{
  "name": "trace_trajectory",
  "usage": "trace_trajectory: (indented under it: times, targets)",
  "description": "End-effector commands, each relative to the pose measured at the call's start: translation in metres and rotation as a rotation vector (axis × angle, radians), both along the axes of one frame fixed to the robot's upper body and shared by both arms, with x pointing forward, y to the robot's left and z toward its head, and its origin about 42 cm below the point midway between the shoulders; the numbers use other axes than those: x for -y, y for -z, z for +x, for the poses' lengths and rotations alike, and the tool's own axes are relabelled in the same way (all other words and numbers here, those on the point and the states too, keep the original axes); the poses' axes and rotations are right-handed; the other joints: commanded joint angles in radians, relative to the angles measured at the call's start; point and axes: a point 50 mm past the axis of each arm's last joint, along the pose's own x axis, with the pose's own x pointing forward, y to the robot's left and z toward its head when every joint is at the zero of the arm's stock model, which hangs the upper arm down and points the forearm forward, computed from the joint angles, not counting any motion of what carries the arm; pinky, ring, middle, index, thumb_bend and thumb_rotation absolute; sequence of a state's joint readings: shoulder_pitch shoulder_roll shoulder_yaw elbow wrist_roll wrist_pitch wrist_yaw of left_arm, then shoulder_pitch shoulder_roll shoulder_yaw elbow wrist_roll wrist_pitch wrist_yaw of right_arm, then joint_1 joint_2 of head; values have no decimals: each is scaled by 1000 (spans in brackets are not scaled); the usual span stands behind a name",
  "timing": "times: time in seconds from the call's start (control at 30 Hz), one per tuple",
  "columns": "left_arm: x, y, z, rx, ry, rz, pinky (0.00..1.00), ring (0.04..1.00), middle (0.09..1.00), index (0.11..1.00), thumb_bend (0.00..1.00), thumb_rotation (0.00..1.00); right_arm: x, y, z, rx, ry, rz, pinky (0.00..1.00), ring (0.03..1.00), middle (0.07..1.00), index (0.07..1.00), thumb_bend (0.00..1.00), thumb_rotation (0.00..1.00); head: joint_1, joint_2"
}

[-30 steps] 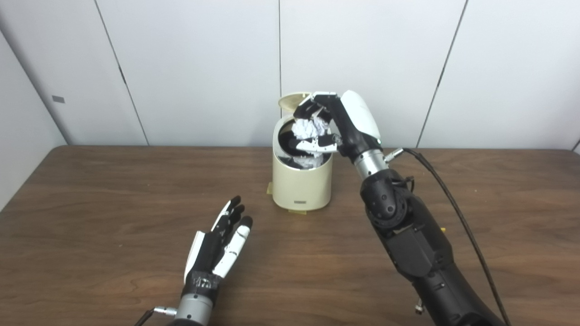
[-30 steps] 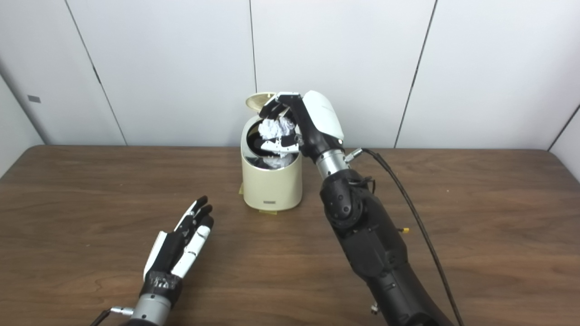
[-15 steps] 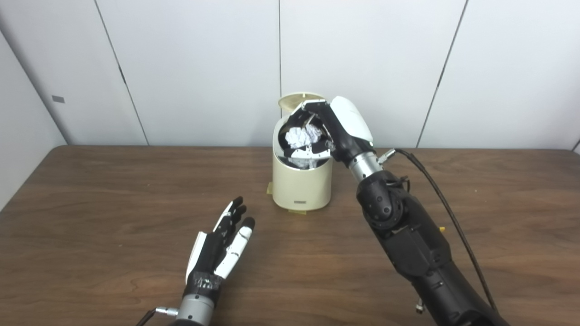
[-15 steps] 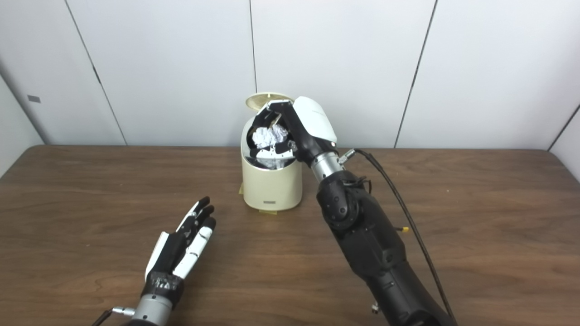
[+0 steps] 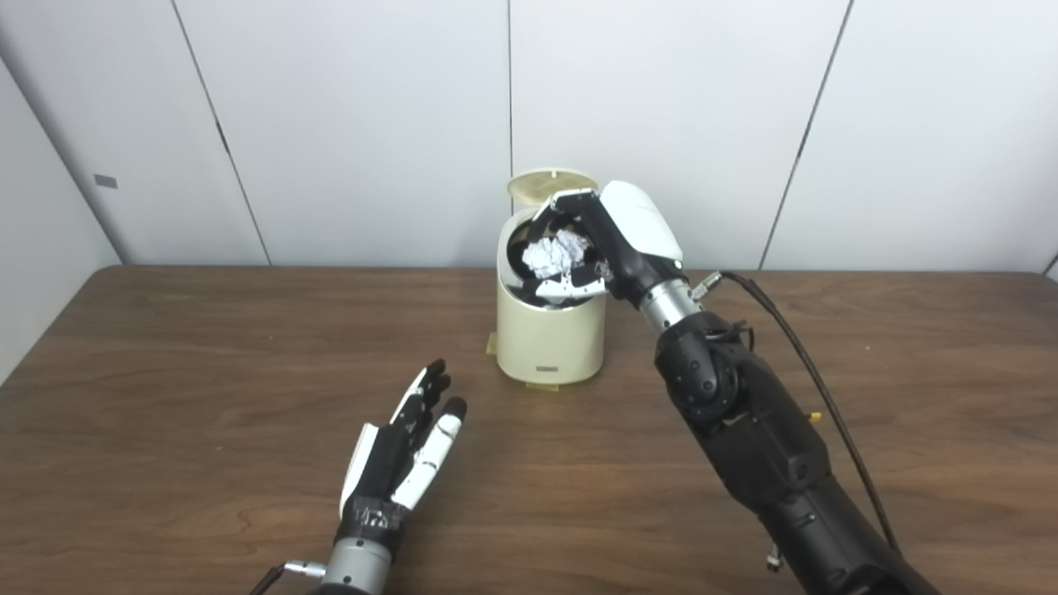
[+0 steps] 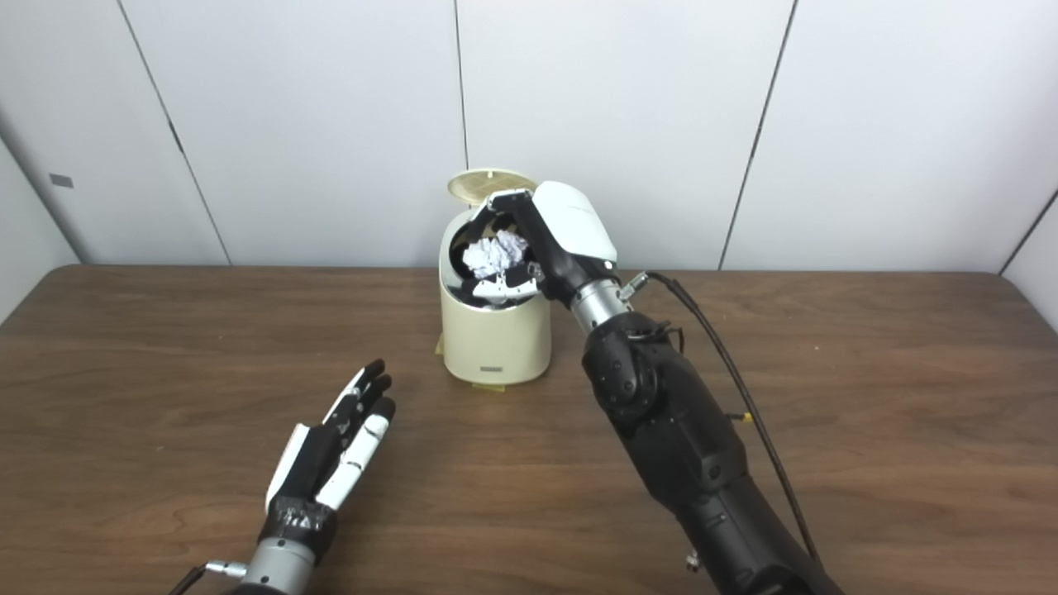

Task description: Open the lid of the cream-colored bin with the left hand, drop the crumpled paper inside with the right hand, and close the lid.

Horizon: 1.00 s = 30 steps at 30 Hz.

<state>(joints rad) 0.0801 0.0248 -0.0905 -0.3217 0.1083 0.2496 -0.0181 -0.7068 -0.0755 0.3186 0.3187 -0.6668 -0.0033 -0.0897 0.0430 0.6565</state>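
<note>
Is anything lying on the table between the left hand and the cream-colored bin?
No. In both eye views only bare brown wooden table separates the open left hand from the cream-colored round bin.

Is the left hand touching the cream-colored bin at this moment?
No, the left hand lies open over the table, well apart from the cream-colored bin.

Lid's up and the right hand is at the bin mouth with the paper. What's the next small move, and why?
Probably open the right hand to let go: the crumpled paper sits over the cream-colored bin opening, the lid stands raised behind, and the left hand waits open on the table.
</note>
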Motion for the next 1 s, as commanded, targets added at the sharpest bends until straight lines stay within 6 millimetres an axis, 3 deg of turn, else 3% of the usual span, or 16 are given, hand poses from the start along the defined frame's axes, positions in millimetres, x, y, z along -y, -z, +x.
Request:
trace_trajectory:
  times: [0.0, 0.1, 0.13, 0.2, 0.4, 0.73, 0.77, 0.8, 0.83, 0.97]
  targets:
    - [3, -8, -5, 43, 9, -20, 1000, 984, 954, 1000, 571, 729, -6, -34, 4, 101, -15, 11, 647, 702, 703, 495, 523, 134, 1, 1]
    - [3, -8, -4, 45, 11, -19, 1000, 985, 956, 1000, 579, 729, -5, -33, 4, 99, -13, 16, 673, 739, 747, 496, 524, 137, 2, -1]
    - [3, -8, -4, 46, 12, -17, 1000, 983, 956, 1000, 579, 728, -5, -33, 4, 99, -14, 19, 686, 754, 764, 595, 734, 106, 1, -1]
    - [2, -9, -4, 47, 14, -16, 1000, 984, 959, 1000, 574, 729, -5, -33, 4, 101, -17, 22, 703, 769, 778, 655, 851, 90, 0, -1]
    - [2, -8, -3, 43, 13, -18, 1000, 983, 957, 1000, 579, 726, -3, -33, 3, 105, -20, 20, 717, 772, 780, 676, 881, 93, -1, -4]
    - [2, -7, -3, 46, 18, -18, 1000, 984, 959, 1000, 568, 730, -1, -34, 0, 129, -9, 17, 648, 714, 709, 656, 863, 92, -5, -4]
    - [2, -8, -3, 45, 18, -18, 1000, 983, 958, 1000, 571, 730, 0, -34, -1, 137, -7, 28, 584, 653, 658, 626, 838, 57, -5, -4]
    - [2, -8, -3, 44, 18, -19, 1000, 982, 958, 1000, 575, 730, 1, -34, -2, 138, -4, 52, 529, 596, 583, 557, 687, 29, -5, -3]
    - [2, -8, -3, 43, 18, -19, 1000, 983, 959, 1000, 582, 727, 2, -35, -3, 135, -3, 87, 429, 475, 521, 510, 566, 7, -5, -3]
    - [2, -8, -3, 46, 16, -6, 1000, 979, 956, 1000, 581, 731, 6, -34, -6, 140, -8, 163, 383, 422, 503, 497, 510, 0, -8, -1]
